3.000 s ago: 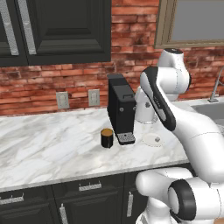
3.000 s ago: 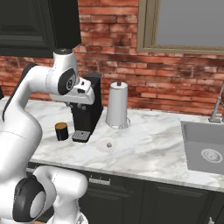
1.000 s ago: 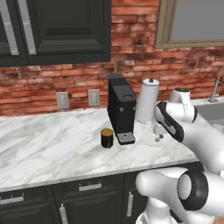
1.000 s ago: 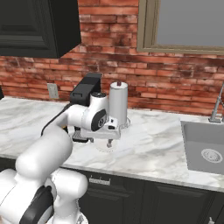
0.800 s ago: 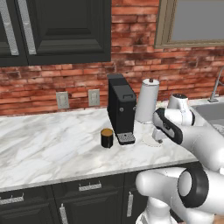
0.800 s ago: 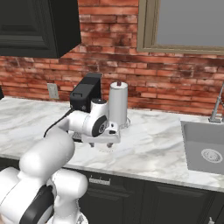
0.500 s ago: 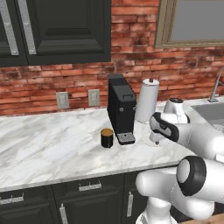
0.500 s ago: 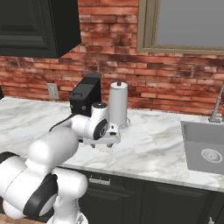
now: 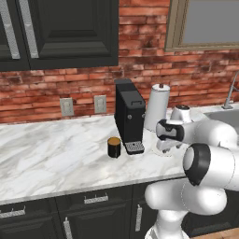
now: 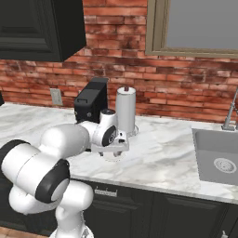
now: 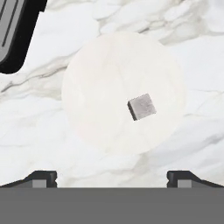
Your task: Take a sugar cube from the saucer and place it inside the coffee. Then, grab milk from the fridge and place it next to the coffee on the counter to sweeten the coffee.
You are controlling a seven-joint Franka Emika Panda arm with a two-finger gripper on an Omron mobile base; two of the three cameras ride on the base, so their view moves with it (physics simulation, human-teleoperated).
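The saucer (image 11: 122, 89) on the counter (image 11: 39, 118) holds the sugar cube (image 11: 141, 106), lying near its middle. The gripper (image 11: 112, 177) hangs above it, spread wide and empty. The coffee (image 9: 114, 147) stands beside the coffee machine (image 9: 129, 115).

We saw a red brick wall (image 9: 140, 70) behind the white, grey-veined marble tabletop (image 9: 51, 154). Dark panelled upper cabinets with silver handles (image 9: 60, 32) hung at the left, and dark lower cabinets with silver pulls (image 9: 95, 210) stood beneath. A beige-framed window (image 10: 195, 25) was set in the brick above a steel sink (image 10: 218, 162) with a faucet (image 10: 230, 111). Two grey wall outlets (image 9: 84, 105) sat low on the wall.
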